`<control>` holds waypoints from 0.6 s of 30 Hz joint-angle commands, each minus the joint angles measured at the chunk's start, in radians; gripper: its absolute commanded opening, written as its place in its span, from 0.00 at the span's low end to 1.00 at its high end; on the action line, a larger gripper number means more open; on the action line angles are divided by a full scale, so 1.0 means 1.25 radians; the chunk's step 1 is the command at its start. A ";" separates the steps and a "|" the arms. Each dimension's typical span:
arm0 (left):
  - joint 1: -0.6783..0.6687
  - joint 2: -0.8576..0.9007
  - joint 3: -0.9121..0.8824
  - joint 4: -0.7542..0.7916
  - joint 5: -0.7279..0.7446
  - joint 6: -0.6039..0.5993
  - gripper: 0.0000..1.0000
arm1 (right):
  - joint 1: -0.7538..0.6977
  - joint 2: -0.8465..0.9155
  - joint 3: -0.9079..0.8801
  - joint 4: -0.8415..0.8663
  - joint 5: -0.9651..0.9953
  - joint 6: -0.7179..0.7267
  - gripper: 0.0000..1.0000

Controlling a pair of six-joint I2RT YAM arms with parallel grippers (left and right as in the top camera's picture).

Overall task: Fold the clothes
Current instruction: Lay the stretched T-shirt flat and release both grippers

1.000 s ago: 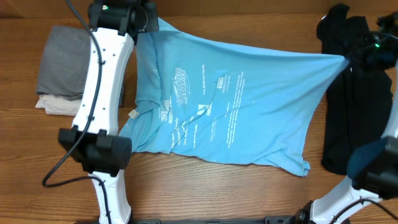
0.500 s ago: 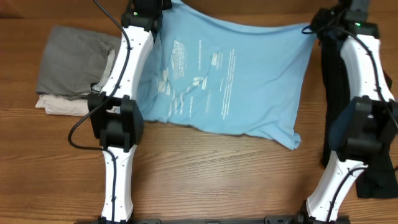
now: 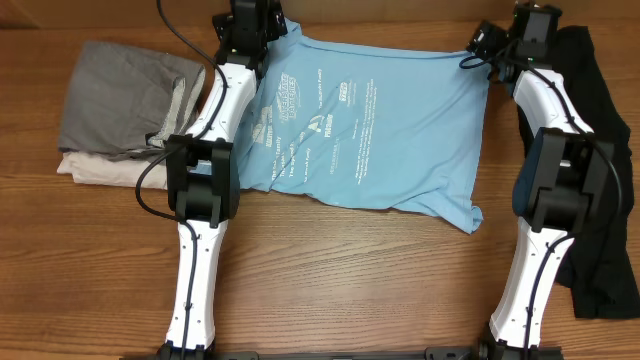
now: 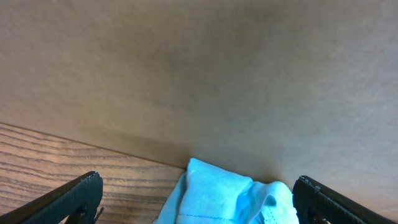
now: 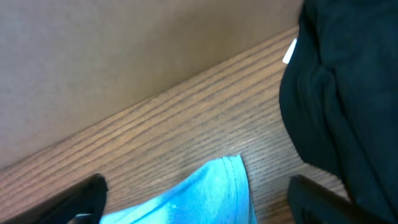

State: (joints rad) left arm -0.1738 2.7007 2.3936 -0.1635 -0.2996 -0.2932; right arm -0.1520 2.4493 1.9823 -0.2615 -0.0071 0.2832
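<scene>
The clothes, a sky-blue T-shirt with white lettering, lie spread flat on the wooden table, with a bunched corner at the front right. My left gripper hangs over the shirt's far left corner. In the left wrist view this gripper is open, and the blue corner lies loose between its wide-apart fingers. My right gripper is at the far right corner. The right wrist view shows this gripper open too, with the hemmed corner lying free on the wood.
A folded grey garment on a beige one lies at the left. A long black garment runs down the right side and shows close to the right fingers. A brown wall stands just behind the table's far edge.
Both arms carried the stretched shirt to the far edge and laid it flat. Both grippers, shut on its corners before, have opened and let go.
</scene>
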 commanded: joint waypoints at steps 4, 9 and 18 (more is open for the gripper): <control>0.015 -0.071 0.108 -0.159 -0.020 -0.008 1.00 | -0.026 -0.106 0.102 -0.162 -0.021 0.002 1.00; 0.010 -0.189 0.192 -0.451 0.026 -0.004 1.00 | -0.032 -0.228 0.212 -0.495 -0.074 0.003 1.00; -0.008 -0.450 0.197 -0.981 0.165 -0.005 1.00 | -0.032 -0.418 0.245 -0.974 -0.074 0.008 1.00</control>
State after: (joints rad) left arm -0.1715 2.2353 2.6221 -1.2572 -0.1688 -0.2928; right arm -0.1936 1.9549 2.2818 -1.3846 -0.0914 0.2878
